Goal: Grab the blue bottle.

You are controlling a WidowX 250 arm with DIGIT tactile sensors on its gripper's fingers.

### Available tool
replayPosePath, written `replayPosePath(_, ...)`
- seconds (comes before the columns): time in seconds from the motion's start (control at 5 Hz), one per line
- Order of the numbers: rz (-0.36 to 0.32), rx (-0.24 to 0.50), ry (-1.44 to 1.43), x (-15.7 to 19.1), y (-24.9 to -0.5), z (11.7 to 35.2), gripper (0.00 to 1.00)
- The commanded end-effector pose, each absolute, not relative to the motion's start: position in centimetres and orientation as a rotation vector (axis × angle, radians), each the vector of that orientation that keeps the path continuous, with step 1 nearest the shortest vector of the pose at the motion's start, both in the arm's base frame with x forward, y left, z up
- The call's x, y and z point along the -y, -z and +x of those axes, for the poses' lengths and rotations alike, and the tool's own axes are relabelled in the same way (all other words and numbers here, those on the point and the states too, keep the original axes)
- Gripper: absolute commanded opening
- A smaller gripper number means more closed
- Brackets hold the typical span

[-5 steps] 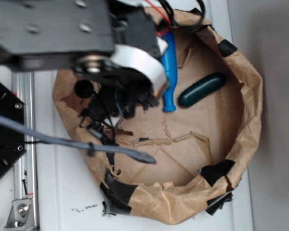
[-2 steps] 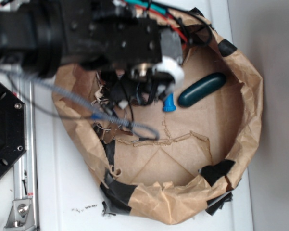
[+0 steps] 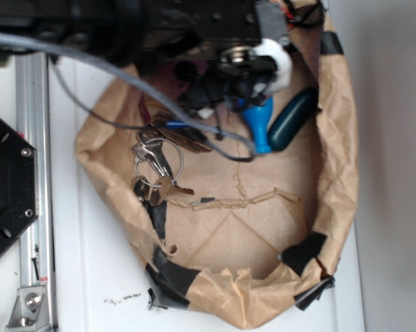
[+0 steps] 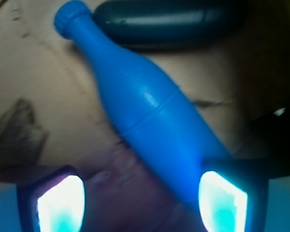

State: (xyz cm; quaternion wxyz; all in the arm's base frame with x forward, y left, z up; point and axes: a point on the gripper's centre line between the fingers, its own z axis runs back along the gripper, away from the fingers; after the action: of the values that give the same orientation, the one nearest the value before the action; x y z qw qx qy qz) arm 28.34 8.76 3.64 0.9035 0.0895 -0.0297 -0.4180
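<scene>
Since the earlier frames the arm has slid toward the top edge of the exterior view, uncovering a bunch of keys [image 3: 154, 164] on the paper floor, and the blue bottle [image 3: 259, 124] now lies tilted with its end beside the dark teal capsule [image 3: 291, 119]. The bottle rests inside the crumpled brown paper basket [image 3: 339, 187], near its upper right. In the wrist view the gripper [image 4: 142, 195] stands wide, its right fingertip over the bottle's [image 4: 149, 111] lower body and the left one well off to the left, not clamped on it; the capsule [image 4: 169, 21] lies just beyond the neck.
</scene>
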Motion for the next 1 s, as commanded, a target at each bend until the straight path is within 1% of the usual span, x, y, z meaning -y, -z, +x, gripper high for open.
replayPosePath(0.0,0.19,-0.029,0.853,-6.7,-3.5,27.3,0.0)
replayPosePath(0.2,0.144,-0.016,0.812,-11.7,-2.0,32.2,0.0)
replayPosePath(0.4,0.09,-0.029,0.795,-6.7,-6.7,27.1,0.0)
replayPosePath(0.6,0.193,0.063,0.771,-1.5,-10.9,26.3,0.0)
replayPosePath(0.8,0.296,-0.051,0.717,0.0,-15.0,25.9,0.0)
